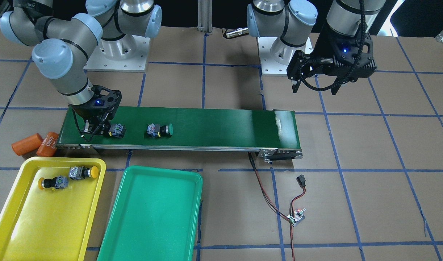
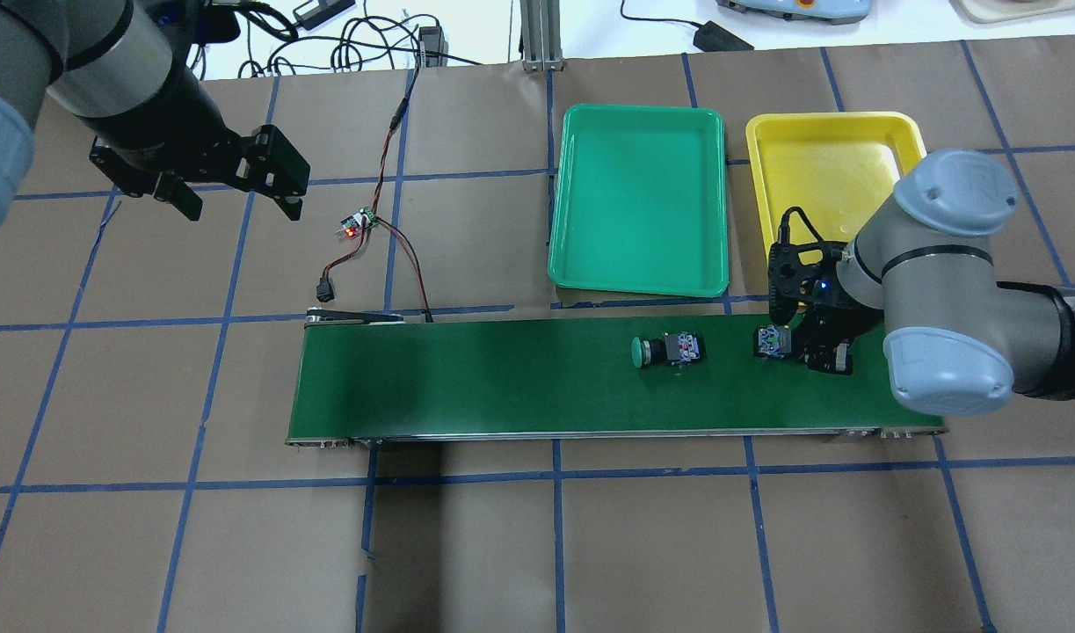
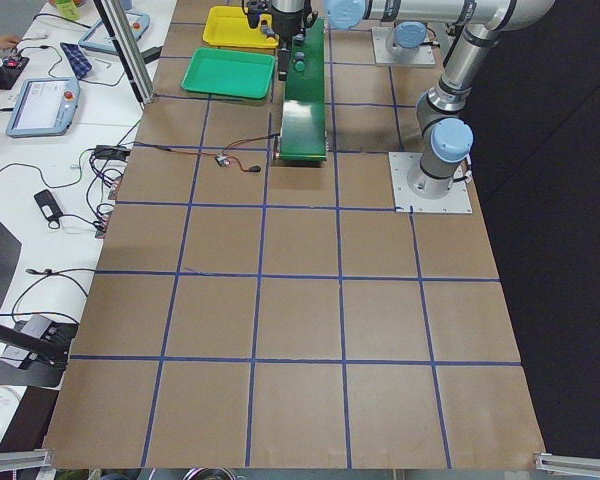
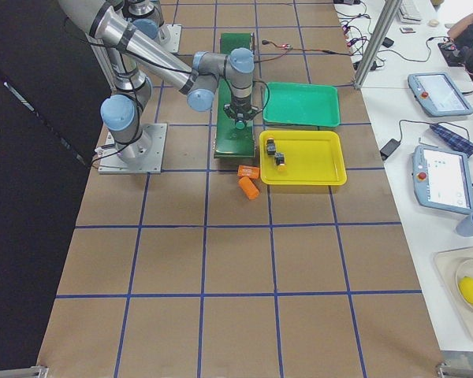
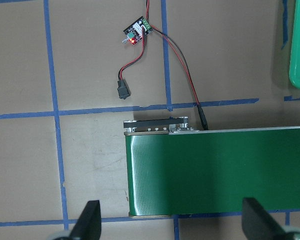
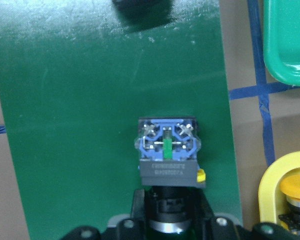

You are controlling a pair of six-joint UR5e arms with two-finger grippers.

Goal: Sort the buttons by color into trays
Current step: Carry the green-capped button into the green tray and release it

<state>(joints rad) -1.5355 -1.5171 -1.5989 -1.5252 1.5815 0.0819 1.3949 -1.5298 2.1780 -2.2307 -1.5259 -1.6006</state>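
Note:
My right gripper (image 1: pixel 98 127) is low on the conveyor belt and shut on the cap end of a button (image 1: pixel 117 129) with a blue-grey body (image 6: pixel 168 150); its cap colour is hidden. A green-capped button (image 1: pixel 159 130) lies on the belt a little further along. Two yellow-capped buttons (image 1: pixel 83 172) (image 1: pixel 54 182) lie in the yellow tray (image 1: pixel 33 224). The green tray (image 1: pixel 152 217) beside it holds nothing. My left gripper (image 2: pixel 234 198) is open and empty, high above the table near the belt's other end, and its fingertips (image 5: pixel 90 217) show wide apart.
The long dark-green conveyor belt (image 1: pixel 214 123) runs across the table. Two orange cylinders (image 1: pixel 27 143) (image 1: pixel 47 144) lie off its end near the yellow tray. A small controller board (image 1: pixel 296 217) with red and black wires lies by the belt's other end.

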